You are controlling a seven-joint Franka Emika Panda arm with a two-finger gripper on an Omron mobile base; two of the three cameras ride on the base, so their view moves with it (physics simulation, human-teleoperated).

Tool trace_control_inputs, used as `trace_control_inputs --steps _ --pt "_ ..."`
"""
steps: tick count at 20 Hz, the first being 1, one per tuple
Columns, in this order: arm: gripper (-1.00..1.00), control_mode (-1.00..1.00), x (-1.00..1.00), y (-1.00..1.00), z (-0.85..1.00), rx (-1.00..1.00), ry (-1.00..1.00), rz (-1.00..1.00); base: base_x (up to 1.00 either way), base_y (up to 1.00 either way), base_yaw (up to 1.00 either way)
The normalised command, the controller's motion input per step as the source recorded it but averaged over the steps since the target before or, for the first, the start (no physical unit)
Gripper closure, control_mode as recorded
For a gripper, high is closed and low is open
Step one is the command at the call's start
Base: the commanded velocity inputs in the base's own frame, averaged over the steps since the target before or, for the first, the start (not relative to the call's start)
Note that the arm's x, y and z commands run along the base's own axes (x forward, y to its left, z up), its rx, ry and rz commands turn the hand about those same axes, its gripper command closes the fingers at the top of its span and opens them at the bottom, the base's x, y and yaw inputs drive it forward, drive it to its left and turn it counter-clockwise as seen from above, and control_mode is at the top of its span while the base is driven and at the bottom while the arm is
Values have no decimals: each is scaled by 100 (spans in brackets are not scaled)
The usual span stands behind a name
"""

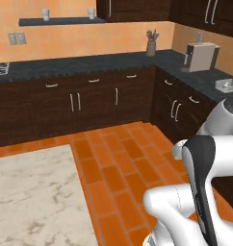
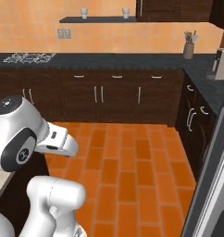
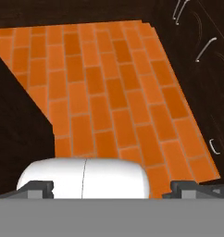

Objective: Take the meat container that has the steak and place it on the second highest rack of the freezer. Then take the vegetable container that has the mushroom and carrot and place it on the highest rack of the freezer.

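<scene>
The arm is folded back over its base with the hand pointed down at the orange brick floor (image 3: pixel 109 102), and the gripper (image 3: pixel 111 187) carries nothing: its two dark fingertips (image 3: pixel 37 187) sit wide apart at the bottom of the hand view, jaws fully released with only floor and a white rounded part of my own body in view between them. That tucked posture looks to me like a travelling pose, kept clear of the dark cabinets (image 1: pixel 89 101) while the base gets into position (nothing within reach is worth grasping yet). On the dark countertop (image 1: pixel 195 79) to the right, near the corner, lies a shallow light-grey tray (image 1: pixel 227 85) with something pale in it; too small to say whether it is the vegetable container or the meat container, and I cannot make out any steak, mushroom or carrot. A tall grey panel (image 2: pixel 211 185) leaning in at the right edge of the right base view is probably the freezer's open door. I would judge the task barely begun.
</scene>
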Motion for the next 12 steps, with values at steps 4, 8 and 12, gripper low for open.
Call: trace_control_inputs --steps 4,8,12 --pt "-100 100 0 0 0 0 0 0 -99 8 3" --pt "-100 100 0 0 0 0 0 0 -100 1 11" --pt "-100 100 0 0 0 0 0 0 -37 55 8"
